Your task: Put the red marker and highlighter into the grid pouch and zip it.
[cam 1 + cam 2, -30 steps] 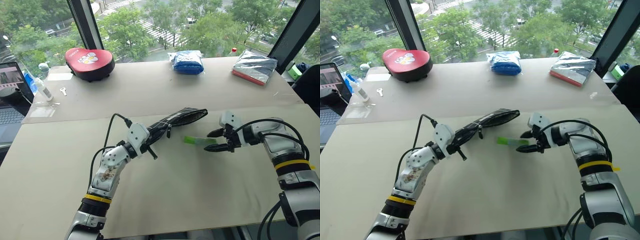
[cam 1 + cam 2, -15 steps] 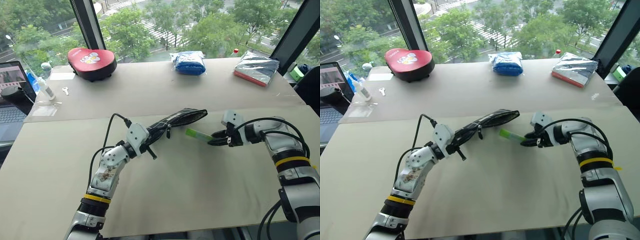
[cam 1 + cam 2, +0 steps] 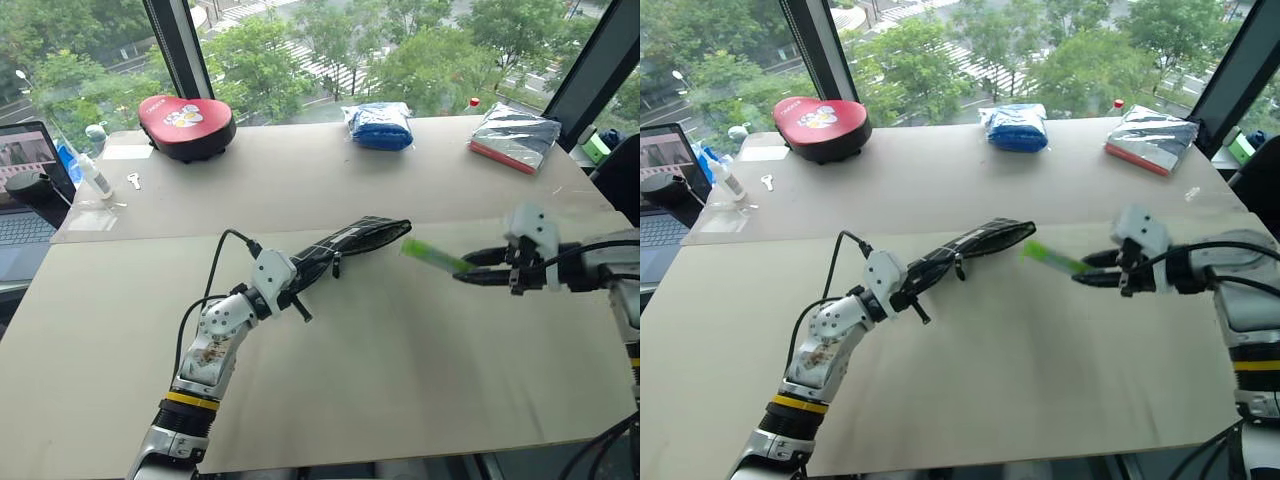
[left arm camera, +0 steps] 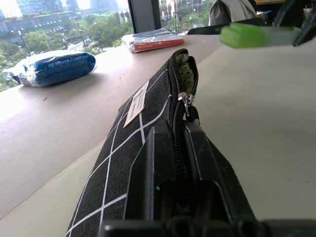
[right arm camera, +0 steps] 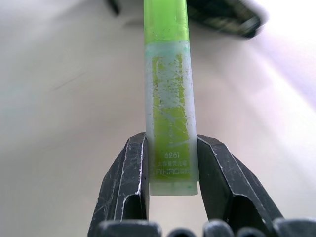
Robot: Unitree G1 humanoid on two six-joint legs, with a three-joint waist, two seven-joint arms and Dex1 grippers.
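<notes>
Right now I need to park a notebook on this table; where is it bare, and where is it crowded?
The near half of the table, in front of the grid pouch and below the highlighter held in the right gripper, is bare. So is the stretch between the red case and the blue bundle. The far left corner by the white bottle is crowded.

One grid pouch (image 3: 345, 243), one highlighter (image 3: 432, 257), one red case (image 3: 186, 122), one blue bundle (image 3: 379, 124), one silver packet (red-edged) (image 3: 516, 134)

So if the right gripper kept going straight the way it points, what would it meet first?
Probably the grid pouch: its open end faces the highlighter clamped in the right gripper, though depth is uncertain.
</notes>
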